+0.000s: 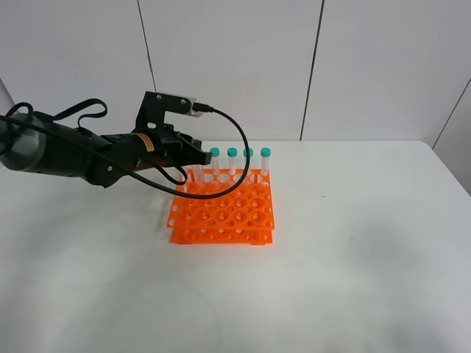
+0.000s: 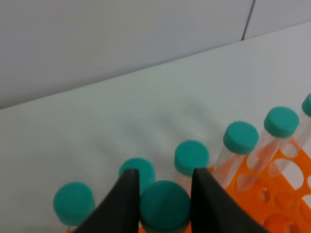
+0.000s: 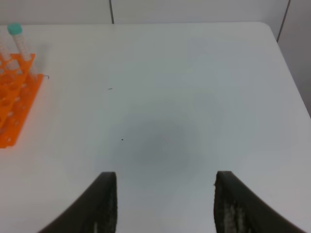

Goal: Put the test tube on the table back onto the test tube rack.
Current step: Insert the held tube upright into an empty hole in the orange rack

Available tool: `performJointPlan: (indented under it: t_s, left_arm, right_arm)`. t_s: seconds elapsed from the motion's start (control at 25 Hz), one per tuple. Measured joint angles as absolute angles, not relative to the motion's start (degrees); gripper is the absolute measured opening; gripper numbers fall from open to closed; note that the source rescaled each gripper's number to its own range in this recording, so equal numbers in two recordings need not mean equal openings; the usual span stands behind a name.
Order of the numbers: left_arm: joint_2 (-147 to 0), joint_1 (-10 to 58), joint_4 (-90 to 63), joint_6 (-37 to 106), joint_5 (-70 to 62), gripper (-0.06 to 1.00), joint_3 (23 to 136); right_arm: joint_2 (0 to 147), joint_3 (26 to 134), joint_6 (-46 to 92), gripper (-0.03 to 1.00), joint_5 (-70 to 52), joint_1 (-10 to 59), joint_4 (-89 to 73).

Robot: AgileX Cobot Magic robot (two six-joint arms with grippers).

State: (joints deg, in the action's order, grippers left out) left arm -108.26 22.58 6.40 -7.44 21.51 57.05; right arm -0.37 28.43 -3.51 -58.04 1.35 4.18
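- Looking down from the high camera, you are seeing the left end effector [image 1: 197, 156] hovering over the back-left corner of the test tube rack [image 1: 223, 208] on the desk [image 1: 353, 243]; four capped tubes are standing in the back row.
- Checking the left wrist view, you are seeing the left end effector [image 2: 164, 194] clenched on the test tube [image 2: 164, 206] by its teal cap, above neighbouring caps. If you are lowering it off-centre, the tip is likely catching the rack or knocking a neighbour.
- Checking the right wrist view, the right end effector [image 3: 164, 194] is sitting released, grasping nothing.
- No readable writing is showing anywhere.
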Motion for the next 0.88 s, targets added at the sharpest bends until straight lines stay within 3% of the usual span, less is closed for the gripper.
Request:
performJointPlan:
  t_s: [0.88]
  left_arm:
    - [-108.3,22.0,6.6,-7.4,20.9,0.0,56.6]
  right_arm:
    - [-0.4,28.4,-3.5,0.59,-58.0,1.3,4.2]
